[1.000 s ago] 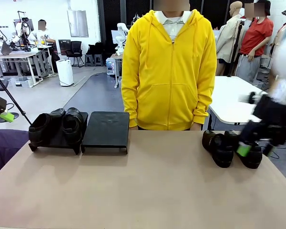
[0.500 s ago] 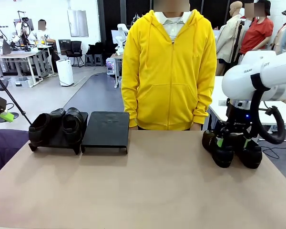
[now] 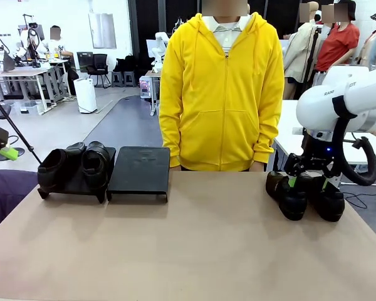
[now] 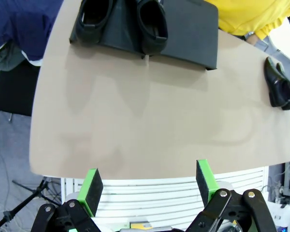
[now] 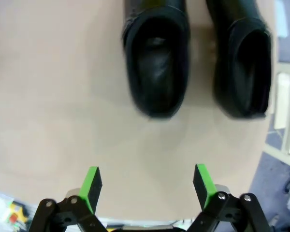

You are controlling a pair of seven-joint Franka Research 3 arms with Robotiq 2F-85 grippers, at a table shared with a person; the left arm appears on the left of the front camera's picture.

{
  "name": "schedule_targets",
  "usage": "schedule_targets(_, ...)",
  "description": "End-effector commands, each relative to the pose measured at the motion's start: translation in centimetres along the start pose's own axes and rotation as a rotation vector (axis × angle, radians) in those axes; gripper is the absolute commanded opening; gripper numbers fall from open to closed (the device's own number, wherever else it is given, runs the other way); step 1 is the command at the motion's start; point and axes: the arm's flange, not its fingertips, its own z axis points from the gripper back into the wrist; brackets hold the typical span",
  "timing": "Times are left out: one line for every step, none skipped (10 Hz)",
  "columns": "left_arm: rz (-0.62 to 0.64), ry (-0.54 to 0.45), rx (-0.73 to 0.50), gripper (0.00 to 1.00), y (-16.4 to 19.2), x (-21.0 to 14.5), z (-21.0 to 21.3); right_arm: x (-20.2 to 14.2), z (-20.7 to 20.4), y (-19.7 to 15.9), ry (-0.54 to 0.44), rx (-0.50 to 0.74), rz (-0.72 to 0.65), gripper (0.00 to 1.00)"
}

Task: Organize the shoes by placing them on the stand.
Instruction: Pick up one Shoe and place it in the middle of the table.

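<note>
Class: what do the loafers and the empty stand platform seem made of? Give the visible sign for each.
Loafers: likely leather or imitation, slightly glossy; soft highlights on the uppers. Empty stand platform: matte black, perhaps plastic or painted metal; flat, no shine, so unsettled.

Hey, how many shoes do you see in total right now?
4. First shoe and second shoe sit on the stand's left platform; third shoe and fourth shoe stand on the table below the right gripper. None appears hidden.
</note>
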Motion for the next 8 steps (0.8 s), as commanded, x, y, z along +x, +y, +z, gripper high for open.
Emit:
schedule_targets(-0.013,0.002,0.004,1.0,0.3,0.1,0.1,4.9,-1.1,-2.0,-0.018,0.003,0.005,1.0)
schedule_targets(-0.013,0.002,0.004,1.0,0.3,0.1,0.1,6.4,-2.0,-2.9,-0.015,0.002,-0.007,1.0)
schedule_targets(-0.013,0.002,0.004,1.0,0.3,0.1,0.1,8.0,-3.3,-4.1,-0.017,0.016,-0.026,1.0)
schedule_targets(-0.013,0.002,0.004,1.0,0.3,0.1,0.1,8.7,-4.2,-4.2,-0.016,0.018,-0.022,1.0)
schedule_targets(-0.013,0.002,0.004,1.0,0.3,0.1,0.1,9.2,-5.0,-4.2,0.008,0.026,-0.021,1.0)
schedule_targets(-0.013,0.002,0.004,1.0,0.3,0.1,0.1,9.5,-5.5,-4.1,0.014,0.024,-0.021,1.0)
schedule_targets(-0.013,0.002,0.004,1.0,0.3,0.1,0.1,9.6,-5.9,-4.1,0.026,0.026,-0.029,1.0)
schedule_targets(-0.013,0.002,0.004,1.0,0.3,0.1,0.1,9.7,-6.0,-4.1,0.03,0.029,-0.027,1.0)
